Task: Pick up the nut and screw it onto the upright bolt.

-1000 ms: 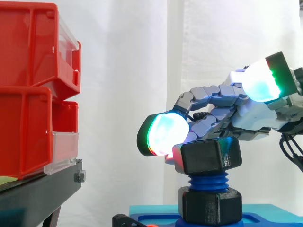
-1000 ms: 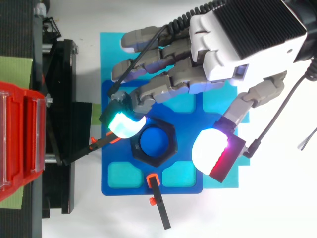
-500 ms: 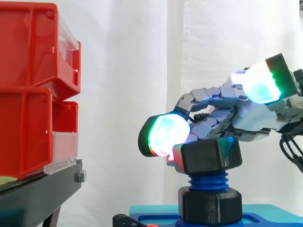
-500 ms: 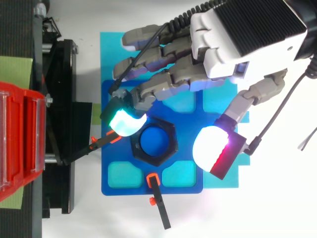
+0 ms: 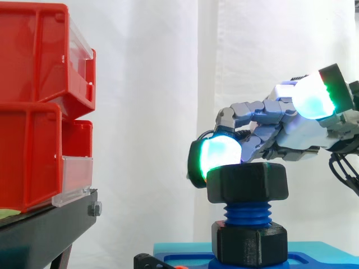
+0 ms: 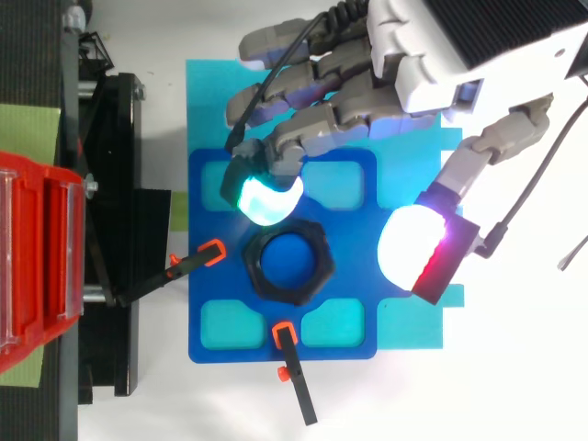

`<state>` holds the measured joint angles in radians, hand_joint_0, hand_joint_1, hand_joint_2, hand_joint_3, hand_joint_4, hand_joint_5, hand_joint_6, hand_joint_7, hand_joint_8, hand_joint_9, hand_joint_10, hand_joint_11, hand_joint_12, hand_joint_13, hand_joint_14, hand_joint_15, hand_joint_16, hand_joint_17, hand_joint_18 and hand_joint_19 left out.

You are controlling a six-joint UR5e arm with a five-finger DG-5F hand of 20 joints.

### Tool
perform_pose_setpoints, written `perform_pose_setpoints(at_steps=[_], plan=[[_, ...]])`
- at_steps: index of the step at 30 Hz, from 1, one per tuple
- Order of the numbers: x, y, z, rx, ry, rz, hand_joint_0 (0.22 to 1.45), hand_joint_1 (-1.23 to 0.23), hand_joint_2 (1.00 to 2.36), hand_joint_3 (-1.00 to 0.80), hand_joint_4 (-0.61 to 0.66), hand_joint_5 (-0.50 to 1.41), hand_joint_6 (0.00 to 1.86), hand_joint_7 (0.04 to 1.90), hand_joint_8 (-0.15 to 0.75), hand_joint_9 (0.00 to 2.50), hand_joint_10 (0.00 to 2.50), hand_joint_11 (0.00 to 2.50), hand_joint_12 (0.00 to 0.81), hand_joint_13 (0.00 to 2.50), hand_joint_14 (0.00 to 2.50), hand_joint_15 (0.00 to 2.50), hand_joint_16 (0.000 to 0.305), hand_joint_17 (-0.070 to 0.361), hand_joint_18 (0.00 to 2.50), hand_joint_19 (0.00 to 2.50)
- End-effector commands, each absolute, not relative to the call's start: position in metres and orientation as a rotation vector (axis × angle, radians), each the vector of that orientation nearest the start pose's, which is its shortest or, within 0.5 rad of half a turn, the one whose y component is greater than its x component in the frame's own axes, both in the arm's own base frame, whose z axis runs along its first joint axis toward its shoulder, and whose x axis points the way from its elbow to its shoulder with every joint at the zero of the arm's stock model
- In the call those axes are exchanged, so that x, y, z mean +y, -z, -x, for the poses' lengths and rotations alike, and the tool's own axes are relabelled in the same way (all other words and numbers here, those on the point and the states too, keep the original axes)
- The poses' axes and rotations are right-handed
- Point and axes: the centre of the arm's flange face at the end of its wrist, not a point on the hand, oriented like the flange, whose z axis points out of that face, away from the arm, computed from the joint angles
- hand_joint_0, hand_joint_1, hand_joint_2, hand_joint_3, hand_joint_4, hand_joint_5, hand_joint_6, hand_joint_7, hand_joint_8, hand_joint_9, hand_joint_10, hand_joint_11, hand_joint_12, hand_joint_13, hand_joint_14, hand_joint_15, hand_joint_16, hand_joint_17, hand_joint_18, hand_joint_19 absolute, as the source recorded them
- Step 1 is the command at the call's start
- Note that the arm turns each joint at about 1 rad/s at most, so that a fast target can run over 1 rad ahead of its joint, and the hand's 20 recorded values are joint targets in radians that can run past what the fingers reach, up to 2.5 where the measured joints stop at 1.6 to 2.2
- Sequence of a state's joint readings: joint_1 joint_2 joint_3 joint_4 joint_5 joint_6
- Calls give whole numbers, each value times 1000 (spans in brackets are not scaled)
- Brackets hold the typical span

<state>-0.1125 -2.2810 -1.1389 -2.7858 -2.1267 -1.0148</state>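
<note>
A white curtain (image 5: 146, 84) hangs behind the work, and red bins (image 5: 33, 112) are stacked on a black stand (image 5: 45, 230) along the left edge of the frame. From above, a white table (image 6: 478, 386) carries a cyan mat (image 6: 202, 101), with a blue plate (image 6: 354, 266) on top of it. Two black clamps with orange tips (image 6: 188, 269) (image 6: 292, 372) sit at the plate's left and lower edges. The blue bolt (image 5: 245, 213) stands upright at the centre of the plate, above a black collar (image 5: 248, 242). The black nut (image 5: 247, 183) sits level on the bolt's top, with thread showing below it.

The hand (image 6: 459, 55) comes in from the upper right, its fingers loosely spread and gripping nothing. One glowing cyan fingertip (image 6: 266, 197) lies just beside the nut's upper-left rim; whether it touches cannot be told. The thumb pad (image 6: 412, 250), white and magenta, stays apart at the nut's right
</note>
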Motion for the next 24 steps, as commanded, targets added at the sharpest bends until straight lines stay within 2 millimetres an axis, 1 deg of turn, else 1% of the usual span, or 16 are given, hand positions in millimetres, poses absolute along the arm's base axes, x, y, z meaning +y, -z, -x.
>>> perform_pose_setpoints(at_steps=[1,7,15,18,19,21,22,23,24], plan=[[-170,-292,-731,1572,-764,-56,503,-188,1000,-500,190,-82,503,1383,274,659,0,0,325,408,0,0,37,84,140,0],[-173,-299,-727,1607,-739,-51,513,-220,1000,-500,203,-44,502,1459,270,748,0,0,312,473,0,0,35,79,210,0],[-177,-314,-728,1625,-735,-62,523,-245,1000,-500,172,5,500,1468,262,912,0,7,288,569,0,0,32,72,307,0],[-177,-320,-728,1629,-732,-58,520,-243,1000,-500,186,-33,504,1343,260,910,0,0,294,563,0,0,32,72,309,0],[-177,-322,-728,1629,-732,-58,517,-242,1000,-500,196,-65,505,1228,249,874,0,0,303,537,0,0,33,74,277,0],[-178,-326,-730,1626,-730,-58,507,-240,1000,-500,228,-104,504,1081,241,725,0,0,323,407,0,0,37,82,142,0],[-178,-336,-732,1618,-730,-52,498,-236,1000,-500,243,-127,504,968,242,648,0,0,329,331,0,0,38,85,69,0],[-178,-340,-732,1615,-729,-51,494,-235,1000,-500,227,-140,504,904,244,617,0,0,334,288,0,0,39,88,9,0],[-178,-346,-734,1610,-729,-49,492,-235,1000,-500,226,-143,504,875,236,581,0,0,334,277,0,0,40,89,0,0]])
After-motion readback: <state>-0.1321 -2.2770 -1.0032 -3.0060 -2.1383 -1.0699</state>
